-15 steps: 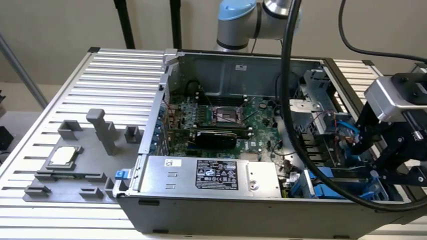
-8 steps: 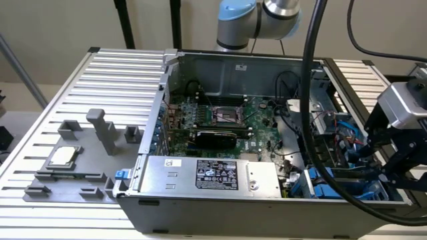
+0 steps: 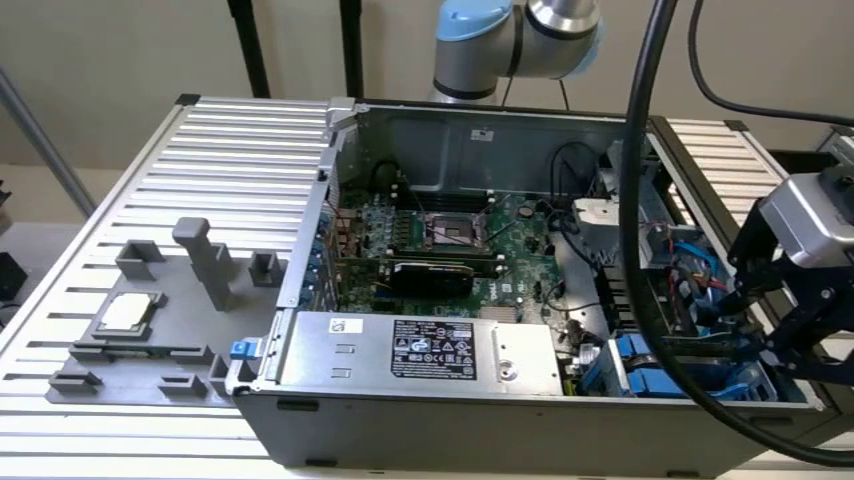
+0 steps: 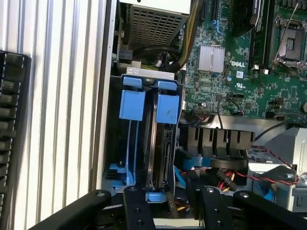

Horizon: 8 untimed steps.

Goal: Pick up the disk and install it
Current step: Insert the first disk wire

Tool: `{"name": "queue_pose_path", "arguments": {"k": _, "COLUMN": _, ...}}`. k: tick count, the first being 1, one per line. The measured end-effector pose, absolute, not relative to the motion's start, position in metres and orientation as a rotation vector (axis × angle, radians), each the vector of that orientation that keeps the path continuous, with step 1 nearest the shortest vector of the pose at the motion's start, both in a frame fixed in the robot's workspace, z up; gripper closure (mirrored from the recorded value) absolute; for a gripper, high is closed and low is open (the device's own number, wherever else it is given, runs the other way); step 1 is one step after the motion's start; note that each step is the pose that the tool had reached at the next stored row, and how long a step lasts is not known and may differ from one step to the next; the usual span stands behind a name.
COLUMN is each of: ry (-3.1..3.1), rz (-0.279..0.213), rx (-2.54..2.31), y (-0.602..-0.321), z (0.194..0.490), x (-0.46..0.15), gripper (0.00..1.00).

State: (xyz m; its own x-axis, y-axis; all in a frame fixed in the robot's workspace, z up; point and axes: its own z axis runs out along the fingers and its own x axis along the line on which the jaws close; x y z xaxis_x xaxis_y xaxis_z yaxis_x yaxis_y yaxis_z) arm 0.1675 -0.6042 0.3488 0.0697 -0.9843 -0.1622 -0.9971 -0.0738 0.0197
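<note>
Just hovering the claw (image 4: 170, 194) wide open and empty above the disk (image 4: 165, 143) sitting edge-up in the case's (image 3: 534, 440) 4 o'clock corner.

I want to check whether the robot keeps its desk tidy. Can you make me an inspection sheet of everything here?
Surface: slatted metal table with an open computer case standing on it.
Job's things: disk stands on edge in the blue-railed bay, in the slot nearer the motherboard; it looks seated.
Clutter: grey fixture holding a small silver chip, beside the case.
Grippers: tool open, at the bay, holding nothing.
Cables: thick black cable hangs across the case to the tool; red, yellow and black wires beside the bay.
Surroundings: robot arm behind the case; plain wall.
</note>
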Motion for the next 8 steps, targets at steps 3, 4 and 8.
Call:
{"name": "queue_pose_path", "arguments": {"k": 3, "ry": 2.04, "rz": 0.19, "rx": -2.237, "y": -0.6043, "z": 0.3482, "x": 0.1676, "gripper": 0.0}}
{"name": "queue_pose_path", "arguments": {"k": 4, "ry": 2.03, "rz": 0.187, "rx": -2.24, "y": -0.6043, "z": 0.3479, "x": 0.1675, "gripper": 1.0}}
{"name": "queue_pose_path", "arguments": {"k": 8, "ry": 1.993, "rz": 0.171, "rx": -2.253, "y": -0.6046, "z": 0.3468, "x": 0.1676, "gripper": 1.0}}
